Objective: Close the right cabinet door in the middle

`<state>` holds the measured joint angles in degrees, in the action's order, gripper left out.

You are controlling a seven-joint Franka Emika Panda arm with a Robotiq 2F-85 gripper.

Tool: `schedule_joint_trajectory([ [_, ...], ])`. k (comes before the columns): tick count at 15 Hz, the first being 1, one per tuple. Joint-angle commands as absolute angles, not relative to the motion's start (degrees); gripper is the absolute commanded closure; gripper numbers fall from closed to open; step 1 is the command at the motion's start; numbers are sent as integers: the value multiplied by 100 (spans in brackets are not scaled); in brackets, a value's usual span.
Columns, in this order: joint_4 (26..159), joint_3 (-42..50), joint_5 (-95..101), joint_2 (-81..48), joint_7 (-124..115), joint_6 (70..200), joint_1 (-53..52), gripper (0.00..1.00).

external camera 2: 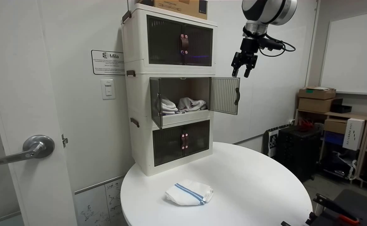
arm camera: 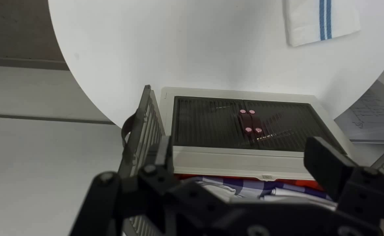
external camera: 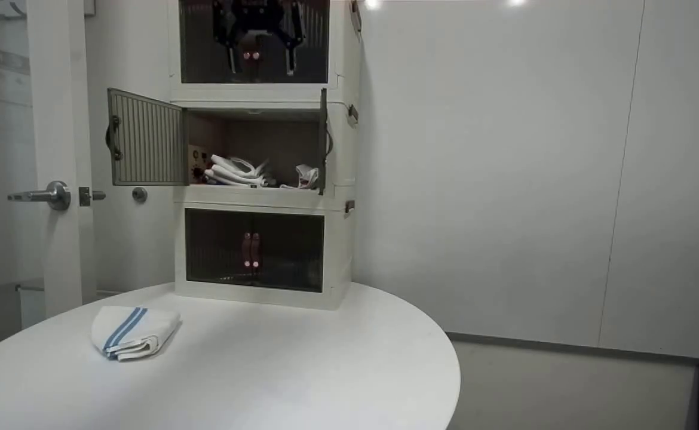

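Observation:
The right cabinet door in the middle is a ribbed grey see-through panel, standing open. It shows nearly edge-on in an exterior view (external camera: 324,143), more face-on in an exterior view (external camera 2: 224,95), and at the left of the upside-down wrist view (arm camera: 146,121). Its left twin is also open (external camera: 148,140) (external camera 2: 156,102). My gripper is open and empty, pointing down in front of the cabinet, higher than the middle tier (external camera: 261,67) (external camera 2: 241,73). In the wrist view (arm camera: 241,150) one finger overlaps the right door; I cannot tell whether they touch.
The middle tier holds folded cloths (external camera: 239,172) (external camera 2: 191,103). The top tier (external camera 2: 180,40) and bottom tier (external camera: 254,248) have their doors shut. A folded white towel with blue stripes (external camera: 134,331) (external camera 2: 189,193) lies on the round white table (external camera: 302,370). A cardboard box (external camera 2: 183,8) sits on top.

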<state>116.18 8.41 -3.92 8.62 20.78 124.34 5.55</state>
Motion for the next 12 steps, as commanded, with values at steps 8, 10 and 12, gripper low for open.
schedule_joint_trajectory([
  [8, 10216, 988, -574, -151, 2730, 12001, 795, 0],
  [10, 10014, 987, -585, -286, 2768, 11912, 861, 0],
  [12, 9823, 971, -611, -433, 2830, 11836, 917, 0],
])
